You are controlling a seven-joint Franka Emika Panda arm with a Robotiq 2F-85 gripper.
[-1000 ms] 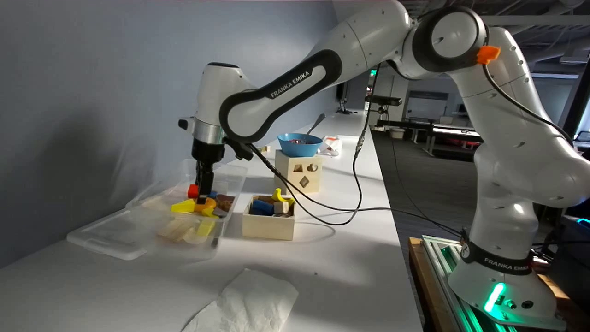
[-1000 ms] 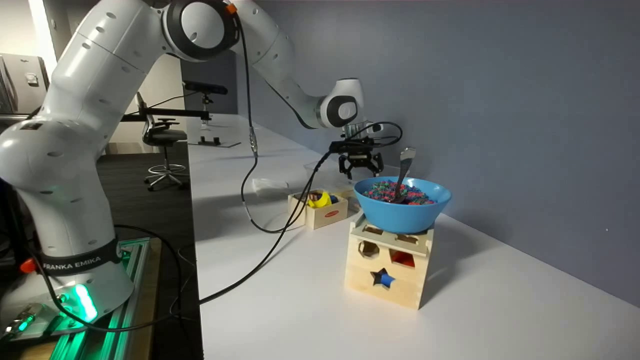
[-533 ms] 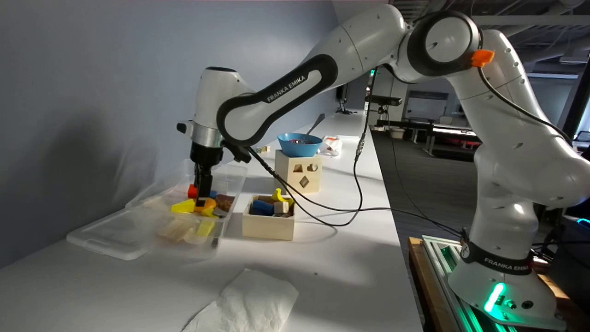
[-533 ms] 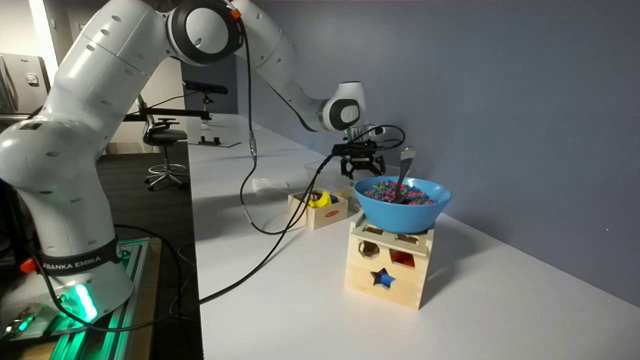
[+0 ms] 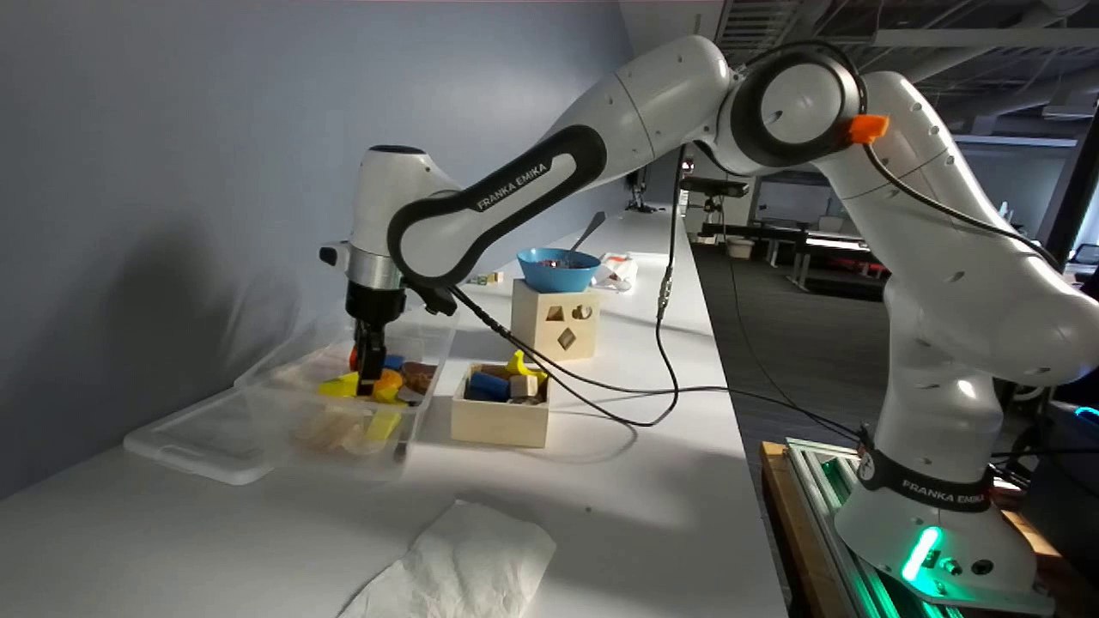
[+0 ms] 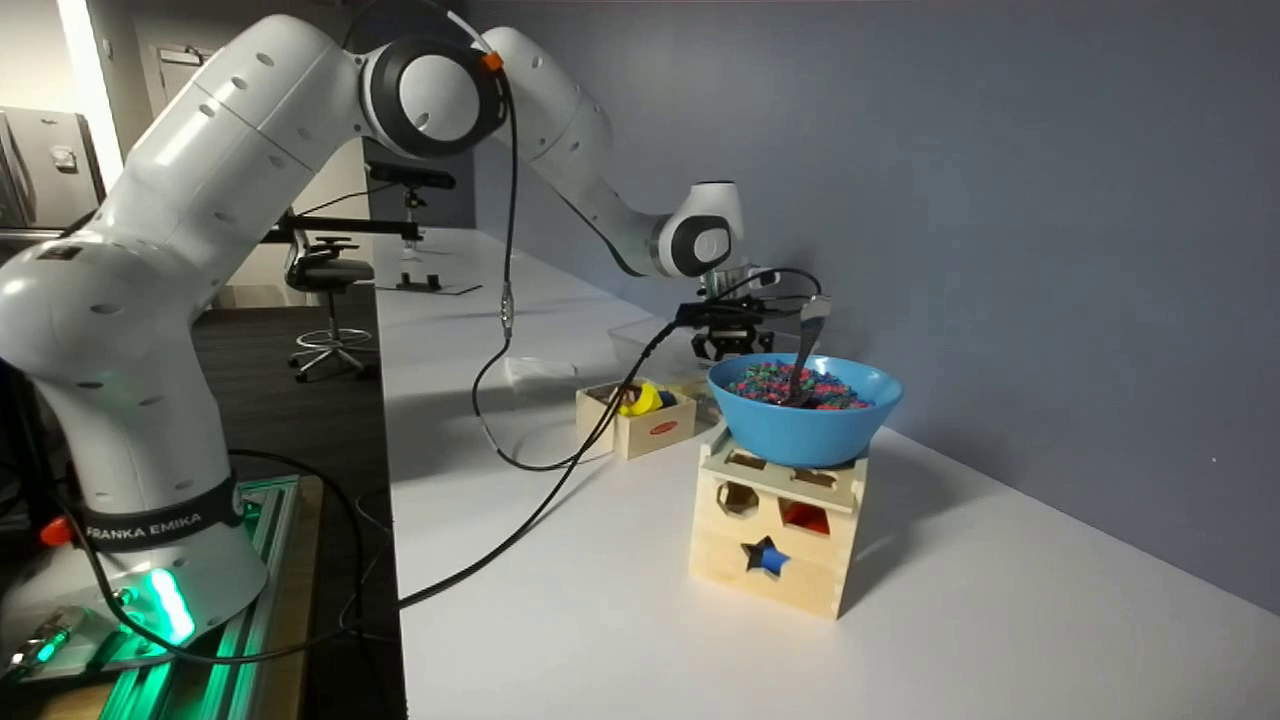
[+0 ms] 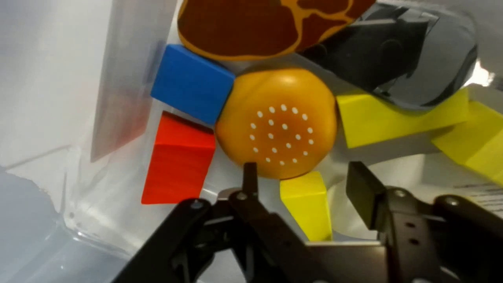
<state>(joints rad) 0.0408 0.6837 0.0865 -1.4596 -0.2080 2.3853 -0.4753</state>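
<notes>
Along the grey wall (image 5: 215, 129) we see a white bench (image 5: 661, 532), with a clear tub (image 7: 129, 78) by its wall-side edge. Over the tub's floor, our claw (image 7: 302, 181) stands unclenched, fingers apart and holding nothing. Just past its fingertips lies an orange toy bun (image 7: 279, 118); a red block (image 7: 177, 165) sits outside one finger, near a tub corner. A yellow block (image 7: 309, 208), smallest of these, shows between the fingertips, one end by the bun, its long axis roughly crosswise to the line joining those tips; we cannot tell how far below it lies.
</notes>
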